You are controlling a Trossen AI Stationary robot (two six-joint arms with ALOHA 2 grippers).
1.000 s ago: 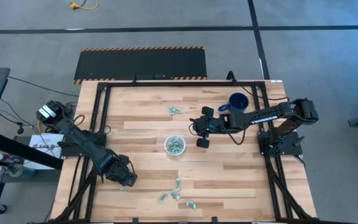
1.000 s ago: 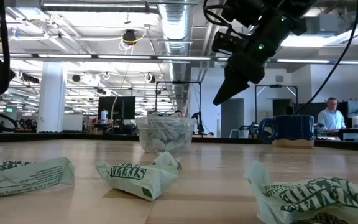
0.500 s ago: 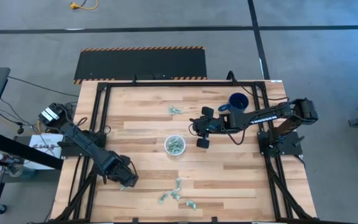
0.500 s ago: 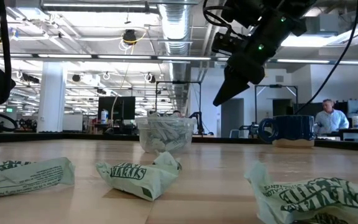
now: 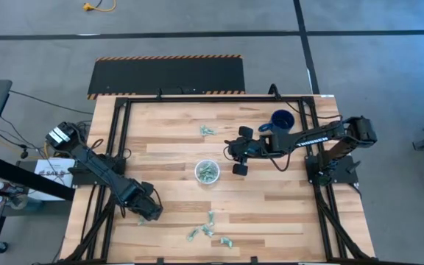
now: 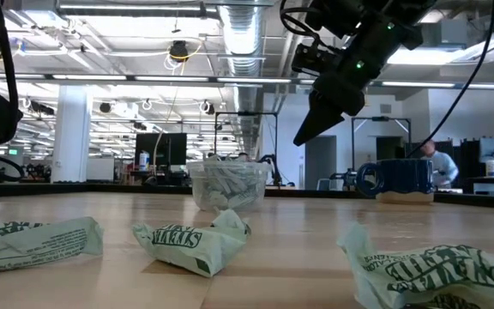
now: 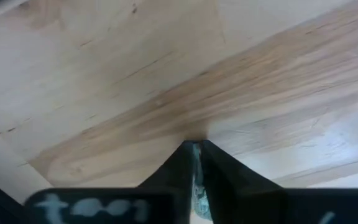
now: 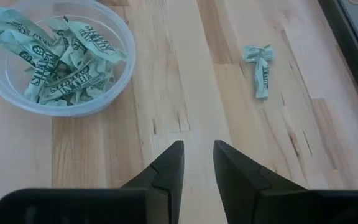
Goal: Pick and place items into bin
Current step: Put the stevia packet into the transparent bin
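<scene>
While my left tool (image 5: pixel 150 213) sits low at the table's (image 5: pixel 271 213) near-left edge, its fingers are pinched together on a sliver of green-and-white wrapper (image 7: pixel 196 186) showing between the tips. To do this well I should lift straight up, check the piece comes along, then carry it to the cup (image 5: pixel 207 171) at the table's middle and let go only once I am over the rim. I cannot tell which way the pinched wrapper's long axis runs. My right tool (image 5: pixel 240 168) hangs just beside the cup, fingers slightly apart and holding nothing. More wrappers (image 5: pixel 210 228) lie near the front edge.
</scene>
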